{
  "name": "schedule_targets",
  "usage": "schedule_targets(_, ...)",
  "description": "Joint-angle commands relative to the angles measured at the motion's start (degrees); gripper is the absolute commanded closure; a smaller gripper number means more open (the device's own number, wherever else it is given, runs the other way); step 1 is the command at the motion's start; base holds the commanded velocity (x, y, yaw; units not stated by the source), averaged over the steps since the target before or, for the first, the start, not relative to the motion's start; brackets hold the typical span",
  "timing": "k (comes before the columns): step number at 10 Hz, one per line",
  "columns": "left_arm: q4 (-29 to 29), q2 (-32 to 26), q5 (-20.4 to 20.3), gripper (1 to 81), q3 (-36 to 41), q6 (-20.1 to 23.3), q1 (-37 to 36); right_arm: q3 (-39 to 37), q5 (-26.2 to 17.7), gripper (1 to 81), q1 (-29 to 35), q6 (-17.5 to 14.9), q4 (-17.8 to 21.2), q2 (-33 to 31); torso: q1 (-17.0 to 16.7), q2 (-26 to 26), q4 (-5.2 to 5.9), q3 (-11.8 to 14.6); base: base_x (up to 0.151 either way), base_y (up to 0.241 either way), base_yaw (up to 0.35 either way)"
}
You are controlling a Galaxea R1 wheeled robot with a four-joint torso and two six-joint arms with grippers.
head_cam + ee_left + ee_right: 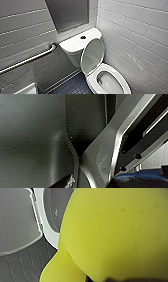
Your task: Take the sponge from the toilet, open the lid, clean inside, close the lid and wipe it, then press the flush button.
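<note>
The toilet (72,48) stands in the corner of white-tiled walls, and its lid (93,55) is raised, leaning back against the front of the tank. The ring seat (125,83) is down around the open bowl. The flush button (83,37) sits dark and round in the middle of the tank top. A metal grab bar (30,59) slants along the wall to the left of the toilet, and dark small-tiled floor (73,87) lies at the toilet's foot. In the right wrist view the sponge (117,233) looms bright yellow right up against the camera, folded at one end, with a curved white rim (48,230) and grey floor tiles behind it. The right gripper's jaws pinch the sponge. The left wrist view shows grey metal robot parts, and how the left gripper's jaws stand cannot be told.
</note>
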Motion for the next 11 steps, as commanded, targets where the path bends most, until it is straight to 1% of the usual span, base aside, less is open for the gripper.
schedule_targets(1,0.40,-0.50,4.47,1.0,1.17,0.34,0.48,3.57,-14.40,81.1,11.68,-1.93,-0.53,-1.36,0.00,0.00,0.00,0.00,0.000,0.000,0.000)
schedule_targets(2,0.49,-0.32,4.47,1.0,0.82,0.34,0.48,3.13,-18.97,81.1,15.80,-1.84,-0.44,0.13,0.00,0.00,0.00,0.00,0.000,0.000,0.000)
schedule_targets(3,0.40,-0.06,4.47,1.0,0.30,0.34,0.39,1.99,-24.48,81.1,20.13,-1.76,-0.35,2.41,0.00,0.00,0.00,0.00,0.000,0.000,0.000)
schedule_targets(4,0.40,0.03,4.56,1.0,0.12,0.34,0.30,0.33,-27.90,81.1,24.08,-1.49,-0.35,4.60,0.00,0.00,0.00,0.00,0.000,0.000,0.000)
schedule_targets(5,0.40,0.03,4.56,1.0,0.03,0.34,0.22,-1.52,-32.91,81.1,27.95,-1.40,-0.44,7.33,0.00,0.00,0.00,0.00,0.000,0.000,0.000)
schedule_targets(7,0.40,0.12,4.56,1.0,0.03,0.34,0.22,-6.16,-38.98,81.1,33.76,-1.23,-0.44,12.76,0.00,0.00,0.00,0.00,0.000,0.000,0.000)
schedule_targets(8,0.40,0.20,4.56,1.0,-0.23,0.34,0.22,-8.12,-41.20,81.1,36.38,-1.14,-0.44,14.64,0.00,0.00,0.00,0.00,0.000,0.000,0.000)
schedule_targets(9,0.40,0.47,4.56,1.0,-0.76,0.34,0.22,-10.49,-43.67,81.1,39.38,-0.35,-0.79,16.66,0.00,0.00,0.00,0.00,0.000,0.000,0.000)
schedule_targets(11,0.32,1.00,4.56,1.0,-2.16,0.34,0.22,-15.84,-45.68,81.1,44.13,-0.35,-1.76,20.16,0.00,0.00,0.00,-0.02,0.000,0.000,0.000)
